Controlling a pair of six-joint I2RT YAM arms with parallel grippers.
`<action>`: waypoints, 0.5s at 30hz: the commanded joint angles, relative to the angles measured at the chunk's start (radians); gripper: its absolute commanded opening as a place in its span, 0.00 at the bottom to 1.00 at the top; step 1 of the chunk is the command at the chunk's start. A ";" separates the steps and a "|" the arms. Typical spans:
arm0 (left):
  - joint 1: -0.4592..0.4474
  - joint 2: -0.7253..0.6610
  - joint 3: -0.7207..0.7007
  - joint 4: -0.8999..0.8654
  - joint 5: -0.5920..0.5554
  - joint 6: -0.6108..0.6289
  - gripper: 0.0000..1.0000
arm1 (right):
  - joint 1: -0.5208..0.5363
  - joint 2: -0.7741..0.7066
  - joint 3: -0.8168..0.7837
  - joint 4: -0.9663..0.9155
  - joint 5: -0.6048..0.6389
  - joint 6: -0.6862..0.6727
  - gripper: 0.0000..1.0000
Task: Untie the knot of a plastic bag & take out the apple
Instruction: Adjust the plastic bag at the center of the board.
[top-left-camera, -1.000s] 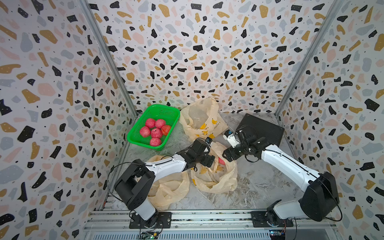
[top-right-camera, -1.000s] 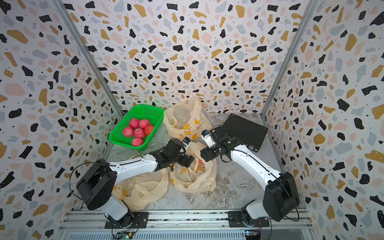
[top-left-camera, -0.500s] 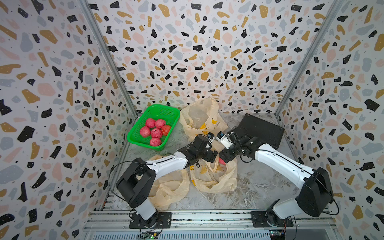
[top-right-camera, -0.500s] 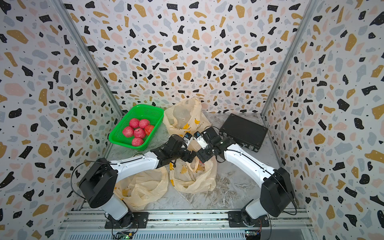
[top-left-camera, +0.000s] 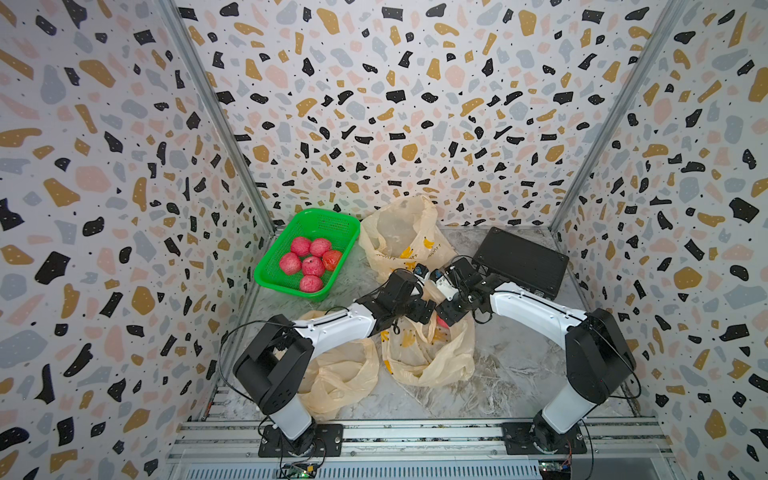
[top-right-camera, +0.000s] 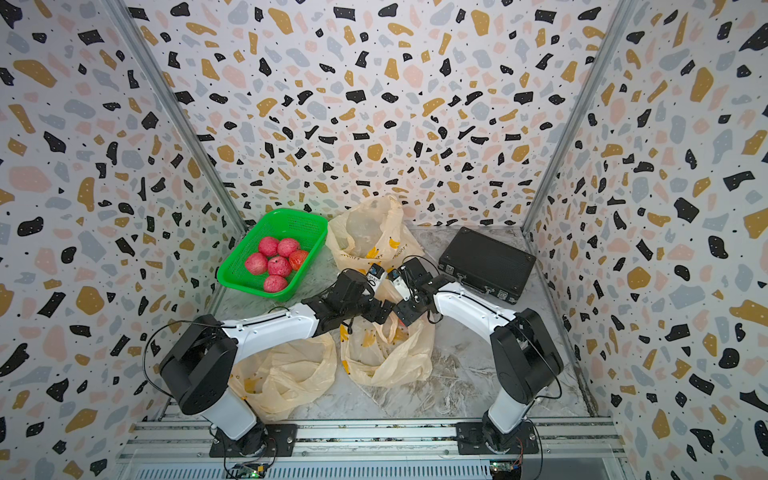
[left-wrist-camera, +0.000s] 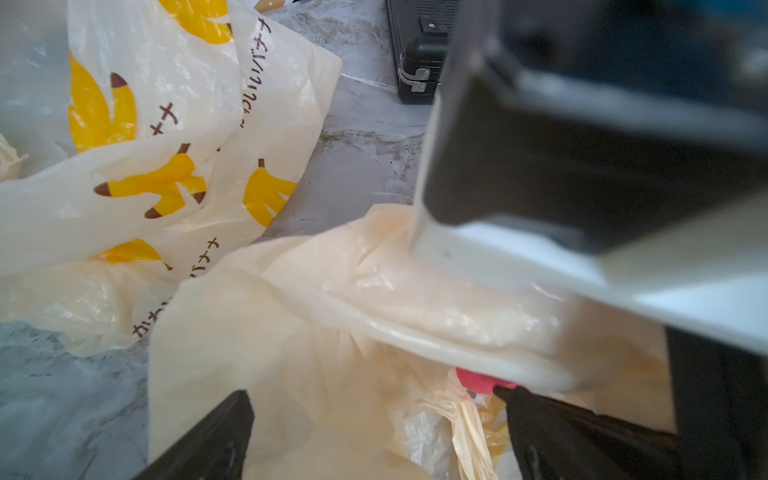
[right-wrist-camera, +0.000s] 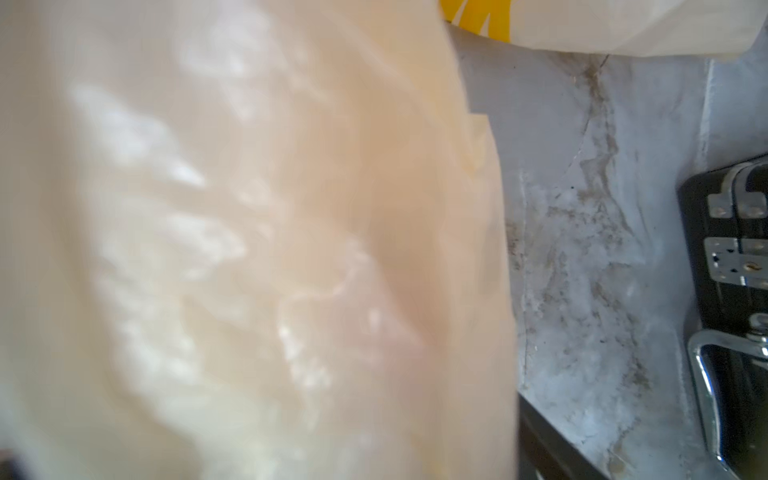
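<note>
Plastic bag (right-wrist-camera: 249, 249) blinds right wrist view, right pincer's (top-left-camera: 444, 319) state unclear; left wrist shows apple (left-wrist-camera: 478, 379) beside spread left pincer (left-wrist-camera: 372, 397)

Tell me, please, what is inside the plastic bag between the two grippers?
A red patch of apple shows in the mouth of the bag; crumpled plastic hides everything else inside.

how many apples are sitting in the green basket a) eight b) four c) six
c: six red apples can be counted inside the green basket in both top views.
</note>
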 joint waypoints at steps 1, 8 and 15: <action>-0.005 -0.043 -0.036 0.058 0.029 0.002 0.95 | -0.032 -0.015 0.040 0.055 -0.017 0.032 0.75; -0.020 -0.081 -0.093 0.094 0.085 -0.004 0.95 | -0.071 0.055 0.079 0.019 -0.149 0.141 0.10; -0.060 -0.150 -0.167 0.130 0.110 0.007 0.95 | -0.107 0.038 -0.005 0.086 -0.197 0.288 0.00</action>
